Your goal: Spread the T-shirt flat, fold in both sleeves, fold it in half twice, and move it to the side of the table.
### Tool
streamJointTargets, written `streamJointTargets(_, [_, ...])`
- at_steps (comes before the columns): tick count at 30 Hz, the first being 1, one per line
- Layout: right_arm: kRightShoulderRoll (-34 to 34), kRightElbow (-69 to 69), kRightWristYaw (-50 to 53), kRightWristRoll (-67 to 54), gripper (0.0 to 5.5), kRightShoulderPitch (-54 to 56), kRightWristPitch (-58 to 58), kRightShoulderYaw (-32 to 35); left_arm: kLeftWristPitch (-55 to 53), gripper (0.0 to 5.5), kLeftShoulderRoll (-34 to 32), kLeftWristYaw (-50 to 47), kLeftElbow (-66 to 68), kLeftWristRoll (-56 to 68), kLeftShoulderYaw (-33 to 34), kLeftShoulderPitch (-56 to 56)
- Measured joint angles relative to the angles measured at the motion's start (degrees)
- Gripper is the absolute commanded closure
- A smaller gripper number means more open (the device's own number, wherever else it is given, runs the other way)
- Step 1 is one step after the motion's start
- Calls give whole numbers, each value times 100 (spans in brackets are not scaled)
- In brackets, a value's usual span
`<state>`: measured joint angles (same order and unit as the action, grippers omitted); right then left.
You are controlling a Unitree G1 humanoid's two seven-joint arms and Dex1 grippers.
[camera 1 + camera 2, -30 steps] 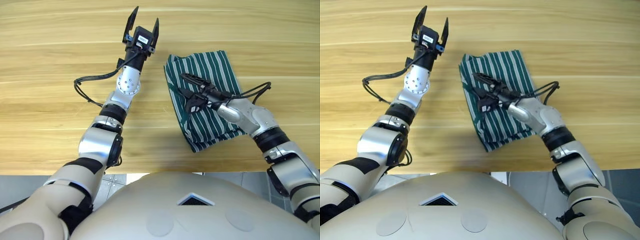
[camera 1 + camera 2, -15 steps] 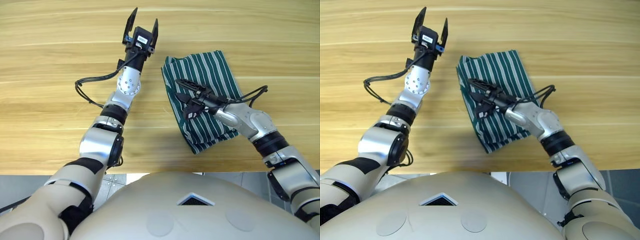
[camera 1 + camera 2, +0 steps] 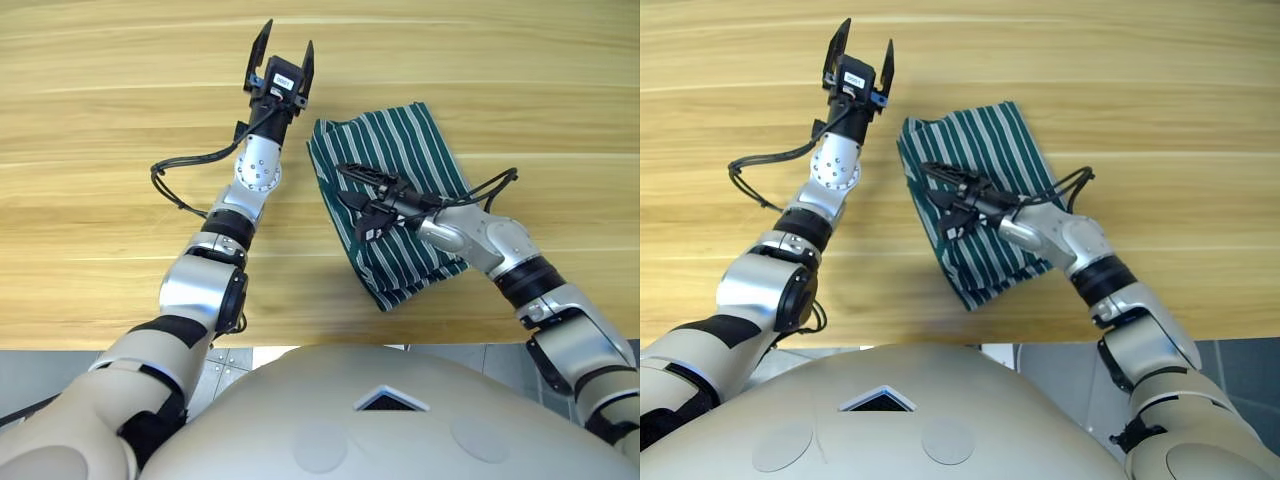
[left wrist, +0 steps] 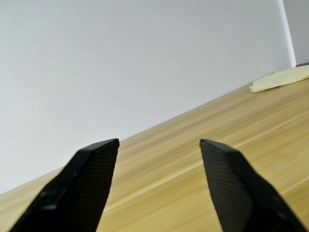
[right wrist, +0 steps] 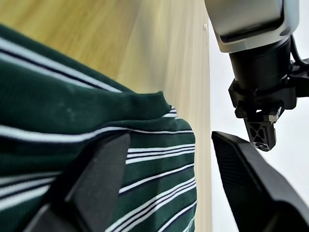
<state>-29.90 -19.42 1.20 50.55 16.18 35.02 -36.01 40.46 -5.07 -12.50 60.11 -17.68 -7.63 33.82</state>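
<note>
The folded green-striped T-shirt (image 3: 425, 150) lies on the table (image 3: 100, 120), toward its near edge. The right gripper (image 3: 342, 183) rests over the T-shirt's left part, its fingers spread. The left gripper (image 3: 290, 35), also spread, hovers just beside the T-shirt's far left corner.

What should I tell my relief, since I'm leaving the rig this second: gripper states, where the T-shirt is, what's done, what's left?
Left gripper: open, holding nothing, above the table just left of the T-shirt.
Right gripper: open, fingers lying on top of the T-shirt near its left edge.
T-shirt: a compact folded rectangle near the table's front edge, slightly to the robot's right.
Done: the spreading and the folds look complete.
Left: move the T-shirt to the side of the table, probably by sliding it, then lift the right arm clear.
</note>
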Motion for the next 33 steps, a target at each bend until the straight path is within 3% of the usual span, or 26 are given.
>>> streamJointTargets(7, [808,-140,36,-443,238,439,139,92,-68,239,-653,-273,-15,12,282,84])
streamJointTargets(11, [358,-245,91,-448,238,569,148,486,-55,239,-768,-325,-182,114,417,-12])
streamJointTargets(15, [-102,-1379,431,-371,238,946,-135,835,-74,239,-770,-367,-201,167,453,-170])
streamJointTargets(24, [-242,-2835,615,96,238,1637,-295,252,-90,239,-581,-378,-215,170,418,-192])
streamJointTargets(29, [49,-3661,644,128,238,2210,-269,-27,-95,239,-506,-391,-333,163,402,-195])
streamJointTargets(33, [552,-4492,750,-297,238,2522,-779,242,-138,239,-651,-462,-382,158,425,-251])
